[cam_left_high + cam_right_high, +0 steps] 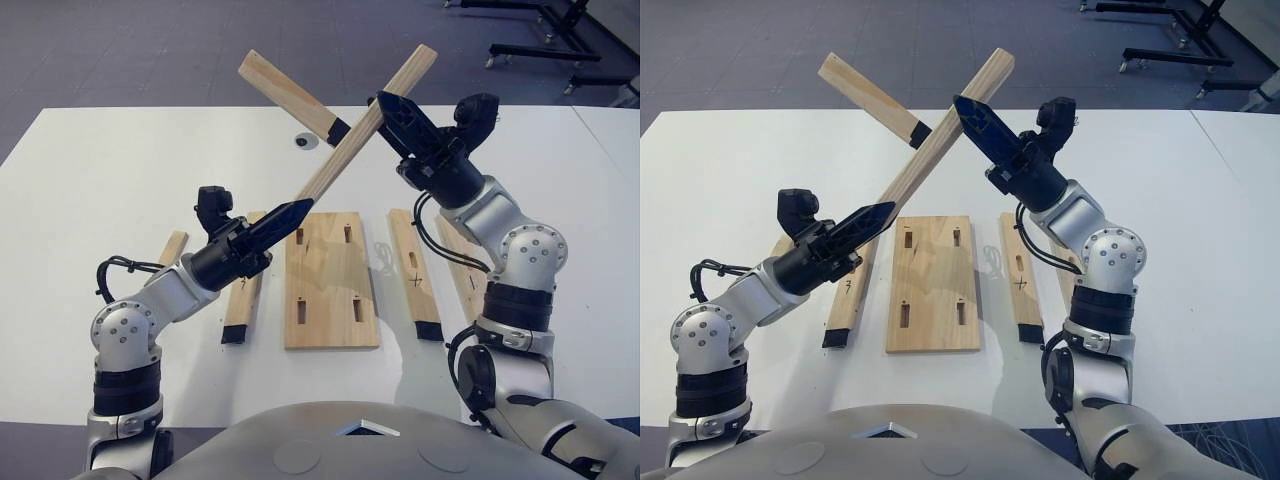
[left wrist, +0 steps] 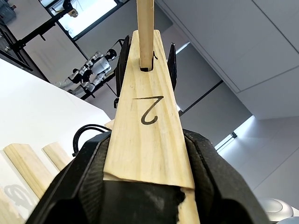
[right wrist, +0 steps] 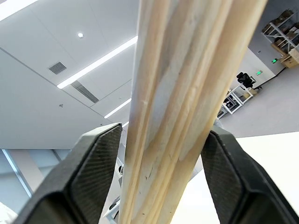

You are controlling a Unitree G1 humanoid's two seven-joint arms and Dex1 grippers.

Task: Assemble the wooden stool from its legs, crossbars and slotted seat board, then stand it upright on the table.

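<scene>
Gripping the leg (image 1: 400, 80) in our left gripper (image 1: 300, 208), our right gripper (image 1: 386, 102) around it too, with the crossbar crossed above the far table (image 1: 100, 170), we are risking a skewed, seemingly half-seated joint jamming or splitting.

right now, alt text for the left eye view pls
Two wooden pieces cross in an X above the white table: the left gripper holds a long leg, the right gripper is around the same leg. The slotted seat board and spare pieces lie flat below.
</scene>
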